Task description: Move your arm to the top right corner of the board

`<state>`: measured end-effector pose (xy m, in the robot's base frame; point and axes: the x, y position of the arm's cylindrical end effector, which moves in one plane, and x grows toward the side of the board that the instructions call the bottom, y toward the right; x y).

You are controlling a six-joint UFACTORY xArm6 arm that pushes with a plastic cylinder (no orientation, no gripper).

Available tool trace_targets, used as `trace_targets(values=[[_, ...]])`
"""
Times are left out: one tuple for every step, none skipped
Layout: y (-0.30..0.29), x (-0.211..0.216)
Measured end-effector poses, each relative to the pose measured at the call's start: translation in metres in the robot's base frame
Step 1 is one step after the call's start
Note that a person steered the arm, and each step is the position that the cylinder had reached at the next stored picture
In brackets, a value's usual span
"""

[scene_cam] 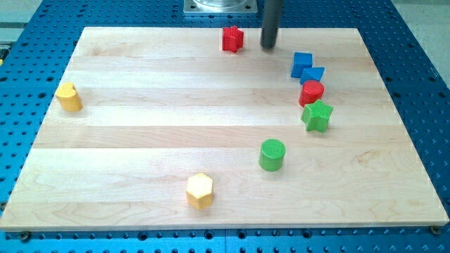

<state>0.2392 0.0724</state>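
Note:
My tip (268,47) rests on the wooden board (140,105) near its top edge, a little right of centre. A red star block (233,39) lies just to the tip's left. To the tip's lower right, two blue blocks (301,64) (313,74) sit together, with a red cylinder (311,93) below them and a green star block (317,116) below that. The board's top right corner (355,31) is further right of the tip.
A green cylinder (272,154) stands below centre. A yellow hexagonal block (200,190) is near the bottom edge. A yellow block (69,97) is at the left edge. A blue perforated table (422,84) surrounds the board.

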Motion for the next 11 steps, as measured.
trace_targets(values=[[-0.050, 0.008], [-0.037, 0.017], [-0.003, 0.023], [0.023, 0.023], [0.050, 0.023], [0.076, 0.023], [0.102, 0.023], [0.129, 0.023], [0.155, 0.021], [0.173, 0.005], [0.164, 0.007]])
